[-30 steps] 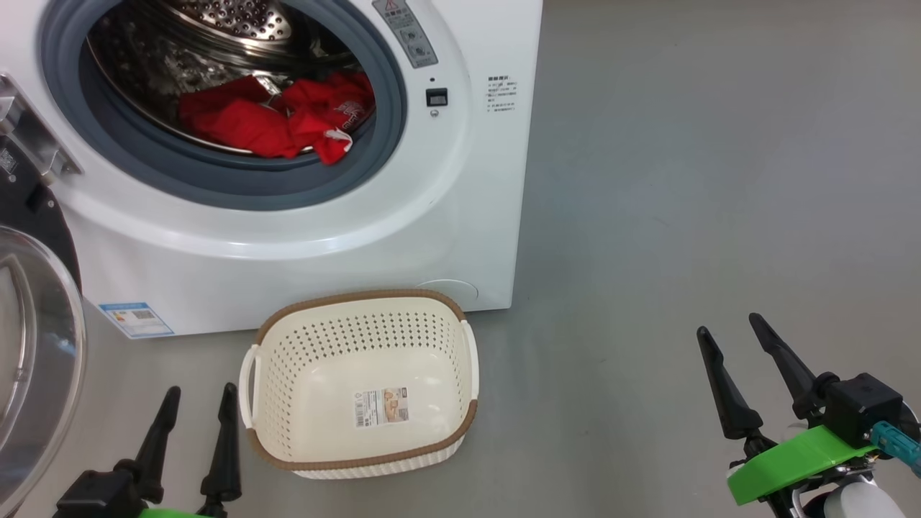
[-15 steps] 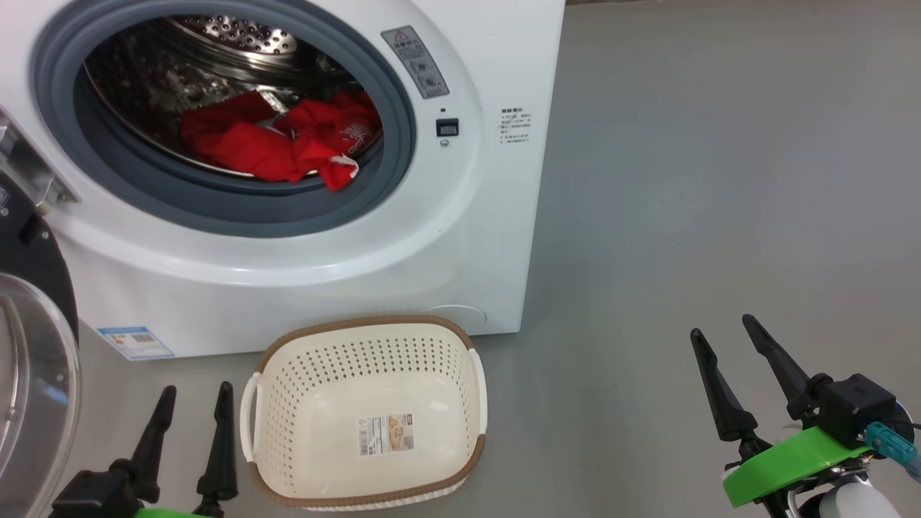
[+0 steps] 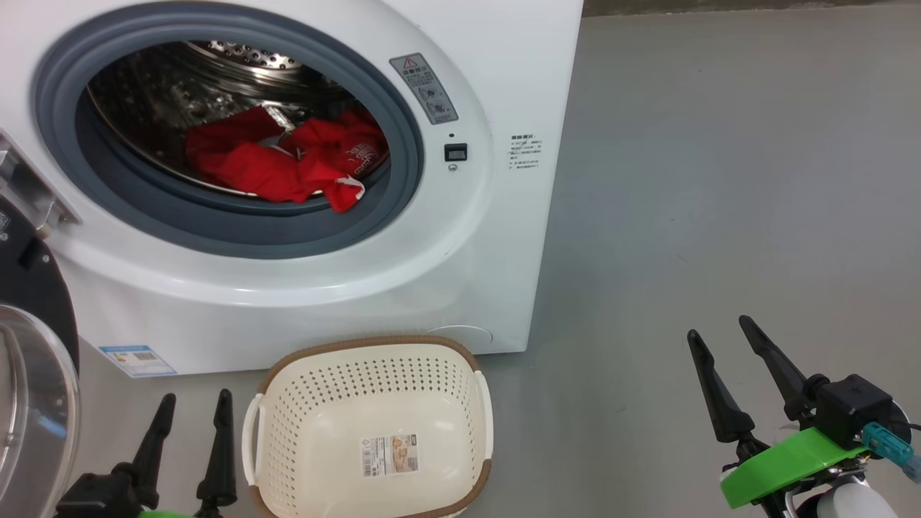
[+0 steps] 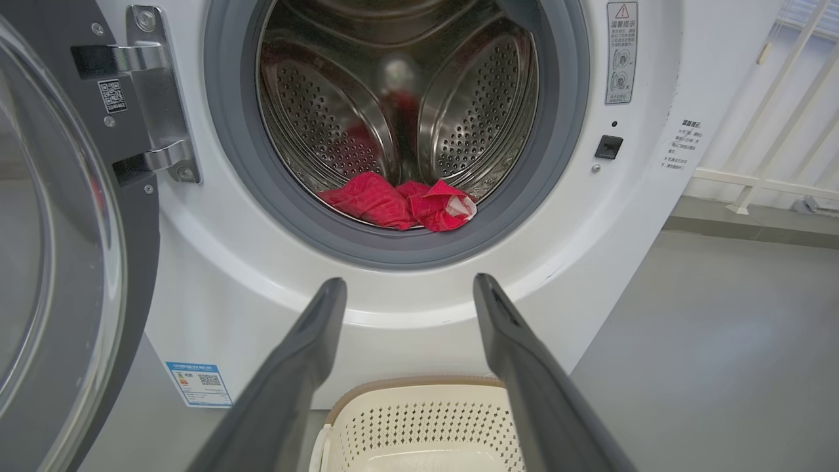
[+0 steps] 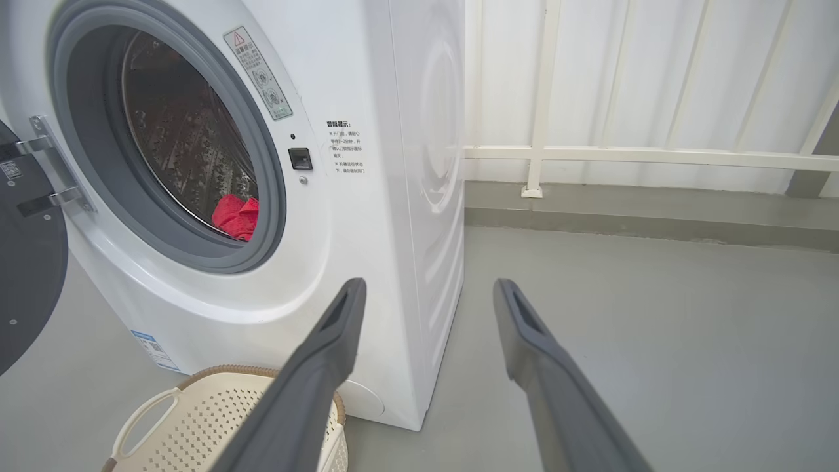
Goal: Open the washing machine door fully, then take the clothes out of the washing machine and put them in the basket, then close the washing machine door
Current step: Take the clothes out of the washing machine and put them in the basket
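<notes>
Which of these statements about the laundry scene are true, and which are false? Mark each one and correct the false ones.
1. The clothes lie inside the washing machine. True.
2. The washing machine door is shut. False: it stands swung open on its hinge.
3. The basket stands on the floor in front of the machine. True.
4. The left gripper holds a garment. False: it is open and holds nothing.
5. The right gripper is open and empty. True.
6. The basket is full of clothes. False: only its paper label shows inside.
</notes>
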